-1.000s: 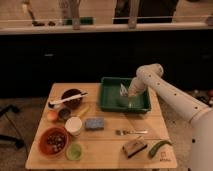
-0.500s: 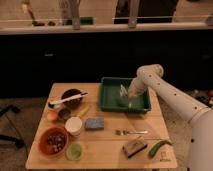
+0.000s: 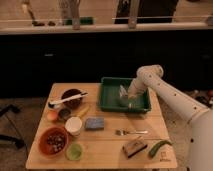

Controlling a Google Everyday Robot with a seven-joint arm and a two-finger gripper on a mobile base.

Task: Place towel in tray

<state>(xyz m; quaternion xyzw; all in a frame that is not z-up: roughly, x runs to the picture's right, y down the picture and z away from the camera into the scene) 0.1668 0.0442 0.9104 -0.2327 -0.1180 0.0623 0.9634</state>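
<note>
Soft pale towel [image 3: 123, 95], limp and crumpled, long axis roughly upright, hanging inside the rectangular green plastic tray [image 3: 111, 99] near its middle. Gripper [image 3: 129, 96] down in the tray beside the towel; jaw opening impossible to tell. Blue rectangular sponge [image 3: 94, 123] on wooden table [image 3: 105, 150].

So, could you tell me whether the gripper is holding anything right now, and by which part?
The gripper is down inside the green tray, at the pale towel. Whether it grips the towel, and where, cannot be told.
</note>
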